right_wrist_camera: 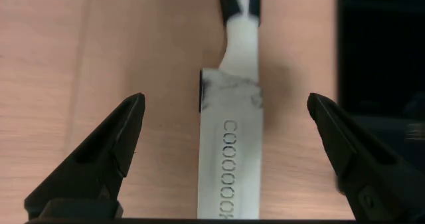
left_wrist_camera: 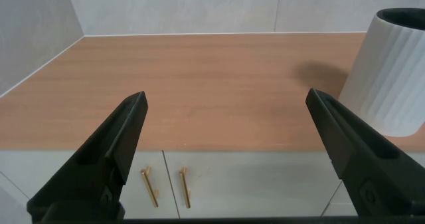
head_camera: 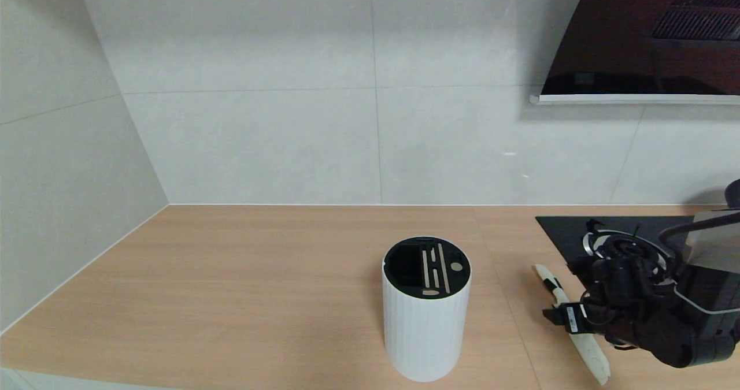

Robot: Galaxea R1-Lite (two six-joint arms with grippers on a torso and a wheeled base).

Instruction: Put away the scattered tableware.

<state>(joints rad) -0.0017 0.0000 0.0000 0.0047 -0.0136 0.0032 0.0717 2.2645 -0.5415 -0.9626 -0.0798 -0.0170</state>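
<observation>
Where the tiled wall [head_camera: 260, 118] meets it at the far edge, the wooden countertop [head_camera: 260, 297] spreads across the scene, with a dark range hood [head_camera: 636, 43] on the wall at the far right. Below the hood, a black cooktop [head_camera: 561, 231] sits in the counter's right part. A white ribbed holder [head_camera: 426, 320] stands upright near the counter's front edge, about mid-scene, and its black top is cut with slots and one larger opening.

To the right of the holder and just left of the cooktop, a white knife [head_camera: 592, 355] lies flat on the wood. Its handle, marked with a black band, points far and slightly left, and its blade runs near and right.

Directly above the knife hangs the right gripper [right_wrist_camera: 226, 117], its pincer spread wide. One finger [right_wrist_camera: 113, 151] stands on each side of the blade, clear of it, and it holds nothing.

Off the counter's near edge, the left gripper [left_wrist_camera: 226, 101] is also spread wide with nothing between its fingers. The holder is far and to its right, and cabinet doors with gold handles [left_wrist_camera: 153, 187] are below it.
</observation>
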